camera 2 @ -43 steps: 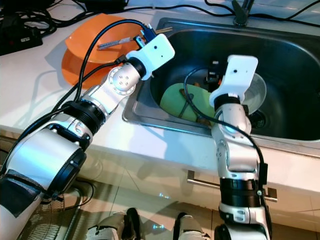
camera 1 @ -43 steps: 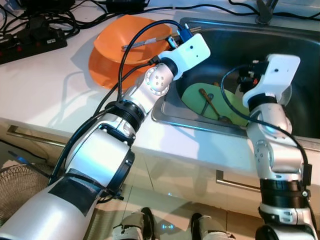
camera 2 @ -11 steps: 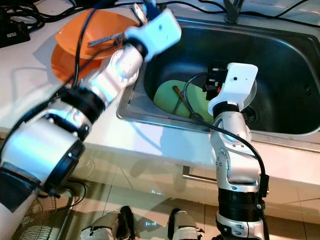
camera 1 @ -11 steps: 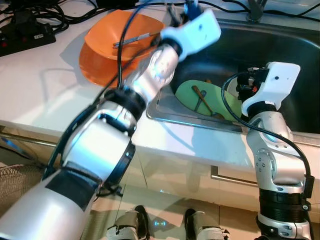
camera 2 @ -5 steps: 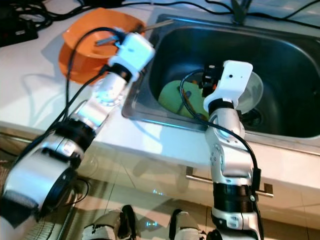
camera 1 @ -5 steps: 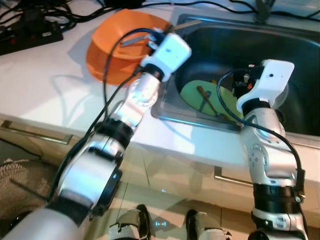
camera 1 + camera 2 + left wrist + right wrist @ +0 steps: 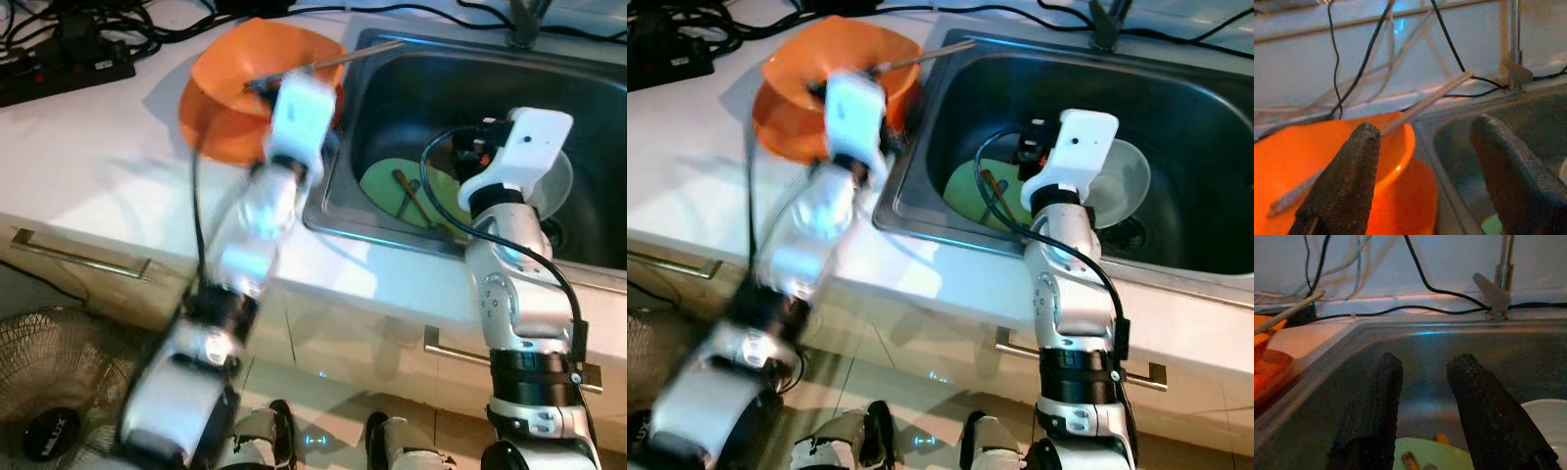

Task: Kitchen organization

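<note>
While the left arm shows as a blur across the counter edge, its gripper sits low beside the stacked orange bowls, fingers spread wide apart with nothing between them. One finger stands in front of the orange rim, the other over the sink side. A long thin utensil lies in the top bowl, its handle sticking out past the rim and over the corner of the steel sink.

Over to the right gripper: it hangs above the sink basin, two black fingers parted with a clear gap, holding nothing. Below it, down in the basin, lies a green plate with a couple of brown utensils resting across it. Just beside the plate, toward the drain, sits a pale bowl, partly hidden behind the right arm's white wrist housing.

Back on the white counter, a black power strip and tangled cables run along the wall. Faucet stands at the back rim. A fan sits on the floor below.
</note>
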Robot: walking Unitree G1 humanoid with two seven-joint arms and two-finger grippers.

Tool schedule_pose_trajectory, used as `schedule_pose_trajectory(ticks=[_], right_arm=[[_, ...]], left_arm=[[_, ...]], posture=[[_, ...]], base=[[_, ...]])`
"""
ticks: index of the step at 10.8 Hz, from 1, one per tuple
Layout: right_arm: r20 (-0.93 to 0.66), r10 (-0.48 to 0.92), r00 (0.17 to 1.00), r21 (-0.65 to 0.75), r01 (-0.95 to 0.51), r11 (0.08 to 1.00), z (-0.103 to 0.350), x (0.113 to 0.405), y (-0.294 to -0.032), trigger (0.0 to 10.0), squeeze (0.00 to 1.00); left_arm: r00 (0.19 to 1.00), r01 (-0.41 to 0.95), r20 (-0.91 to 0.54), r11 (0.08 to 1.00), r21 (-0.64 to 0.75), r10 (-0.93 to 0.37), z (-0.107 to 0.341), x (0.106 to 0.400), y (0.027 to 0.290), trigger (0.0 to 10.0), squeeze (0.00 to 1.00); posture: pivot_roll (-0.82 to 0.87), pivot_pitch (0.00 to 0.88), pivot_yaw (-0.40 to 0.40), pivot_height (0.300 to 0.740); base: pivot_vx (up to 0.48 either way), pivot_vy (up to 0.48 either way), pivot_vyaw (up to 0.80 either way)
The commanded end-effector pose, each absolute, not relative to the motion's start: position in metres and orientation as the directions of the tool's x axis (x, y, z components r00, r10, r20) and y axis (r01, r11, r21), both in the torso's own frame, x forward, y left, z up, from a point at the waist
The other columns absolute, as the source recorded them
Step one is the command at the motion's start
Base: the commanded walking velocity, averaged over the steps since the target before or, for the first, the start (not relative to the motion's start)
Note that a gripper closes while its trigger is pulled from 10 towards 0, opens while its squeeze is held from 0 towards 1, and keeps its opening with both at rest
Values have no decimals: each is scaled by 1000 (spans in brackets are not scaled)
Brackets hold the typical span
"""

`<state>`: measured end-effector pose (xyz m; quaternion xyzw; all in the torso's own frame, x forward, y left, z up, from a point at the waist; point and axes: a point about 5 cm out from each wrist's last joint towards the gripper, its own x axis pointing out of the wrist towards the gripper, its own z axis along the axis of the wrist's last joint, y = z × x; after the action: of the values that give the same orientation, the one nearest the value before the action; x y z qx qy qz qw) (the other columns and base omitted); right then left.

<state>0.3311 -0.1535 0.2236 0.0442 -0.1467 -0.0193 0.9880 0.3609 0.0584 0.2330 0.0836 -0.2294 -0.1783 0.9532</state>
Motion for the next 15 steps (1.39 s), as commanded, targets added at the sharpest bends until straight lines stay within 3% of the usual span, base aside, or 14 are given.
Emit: schedule_pose_trajectory(ticks=[1,5,6,7,10,12,15], right_arm=[[290,-50,956,107,19,994,222,332,-152,10000,0],[301,-36,953,108,4,994,224,341,-149,10000,0],[307,-36,951,109,3,994,226,344,-148,10000,0],[319,-38,947,113,1,994,229,348,-147,10000,0],[335,-41,941,121,1,993,231,351,-147,10000,0],[329,-30,944,134,-15,991,228,356,-141,10000,0],[331,-19,944,149,-32,988,227,360,-135,10000,0]], left_arm=[[801,311,459,922,230,-385,245,355,57,10000,1000],[811,338,437,921,196,-390,247,350,59,10000,1000],[827,372,378,909,187,-417,242,353,56,10000,867],[842,403,308,896,186,-443,233,355,52,10000,0],[821,479,291,870,116,-491,242,332,65,10000,0],[781,577,168,798,175,-601,238,306,92,10000,0],[924,372,18,909,185,-382,236,311,151,10000,0]], posture=[[-55,191,39,740],[-31,166,27,740],[-26,148,25,740],[-24,137,28,740],[21,137,32,740],[75,138,33,740],[109,132,35,740]], base=[[0,0,0],[0,0,0],[0,0,0],[0,0,0],[0,0,0],[0,0,0],[0,0,0]])
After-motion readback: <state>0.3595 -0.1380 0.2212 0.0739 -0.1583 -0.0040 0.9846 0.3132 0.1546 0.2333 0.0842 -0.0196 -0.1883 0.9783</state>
